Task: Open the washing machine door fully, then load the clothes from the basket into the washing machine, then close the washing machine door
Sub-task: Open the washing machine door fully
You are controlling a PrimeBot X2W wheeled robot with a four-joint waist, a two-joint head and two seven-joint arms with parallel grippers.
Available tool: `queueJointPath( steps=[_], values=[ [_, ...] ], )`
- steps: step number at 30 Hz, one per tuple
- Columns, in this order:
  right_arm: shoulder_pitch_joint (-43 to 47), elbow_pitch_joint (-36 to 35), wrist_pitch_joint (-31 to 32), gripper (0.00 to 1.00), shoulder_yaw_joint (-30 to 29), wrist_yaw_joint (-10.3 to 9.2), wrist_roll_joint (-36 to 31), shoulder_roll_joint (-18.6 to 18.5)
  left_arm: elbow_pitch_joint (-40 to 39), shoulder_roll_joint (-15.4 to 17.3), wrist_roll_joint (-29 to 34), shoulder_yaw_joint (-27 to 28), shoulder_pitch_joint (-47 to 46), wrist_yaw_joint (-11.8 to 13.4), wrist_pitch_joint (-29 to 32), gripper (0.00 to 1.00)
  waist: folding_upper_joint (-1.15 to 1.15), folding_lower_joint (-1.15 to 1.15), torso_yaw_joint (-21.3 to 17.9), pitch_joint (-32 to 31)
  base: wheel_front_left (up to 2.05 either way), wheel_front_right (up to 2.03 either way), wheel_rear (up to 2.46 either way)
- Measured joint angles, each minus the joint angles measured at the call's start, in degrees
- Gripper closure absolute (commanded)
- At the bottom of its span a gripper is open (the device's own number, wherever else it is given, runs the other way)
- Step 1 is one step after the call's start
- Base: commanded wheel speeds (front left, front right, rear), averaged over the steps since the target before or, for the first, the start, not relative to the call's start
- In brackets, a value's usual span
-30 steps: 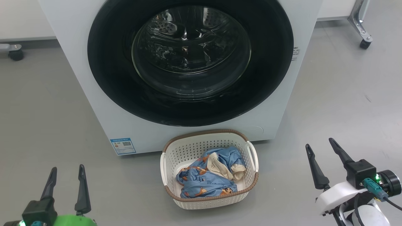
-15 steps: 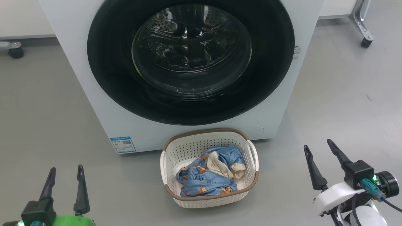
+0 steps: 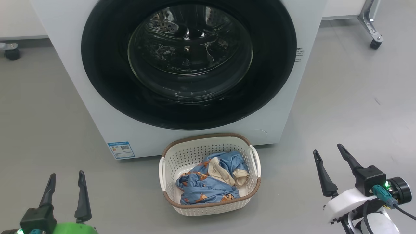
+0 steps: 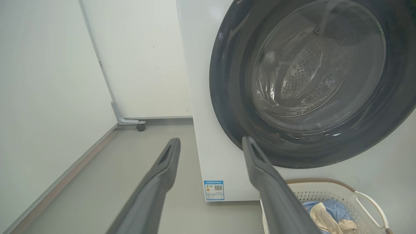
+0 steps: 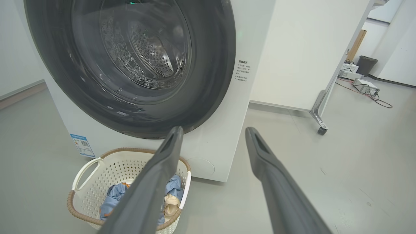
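The white washing machine stands ahead with its round black-rimmed door shut flat against the front. On the floor in front of it sits the cream basket with a brown rim, holding the blue printed clothes. My left gripper hangs open at the lower left, well apart from the basket. My right gripper stands open at the lower right, also clear of it. The left wrist view shows the door and basket beyond the open fingers. The right wrist view shows basket and clothes.
Grey floor surrounds the machine. A blue label is on its lower left front. White panels on castors stand behind, a wheel at the left and one at the right. Cables and a bin lie far right.
The whole head picture has slid slightly left, so the camera has turned. Both grippers stay open and hold about the same places.
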Motion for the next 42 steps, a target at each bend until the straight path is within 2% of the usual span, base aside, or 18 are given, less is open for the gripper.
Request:
queueJointPath(
  steps=[26, 42],
  values=[
    [-0.05, 0.0, 0.0, 0.0, -0.33, 0.05, 0.0, 0.29, 0.0, -0.25, -0.68, 0.43, -0.07, -0.04, 0.0, 0.0, 0.0, 0.0, -0.19, -0.05, 0.76, 0.76, -1.53],
    [-0.05, -0.03, 0.0, 0.0, -0.56, 0.07, -0.01, 0.42, 0.21, -0.3, -1.3, 0.32, -0.06, -0.04, 0.0, 0.0, 0.0, 0.0, -0.21, -0.14, 0.47, 0.47, -0.94]
  ],
)
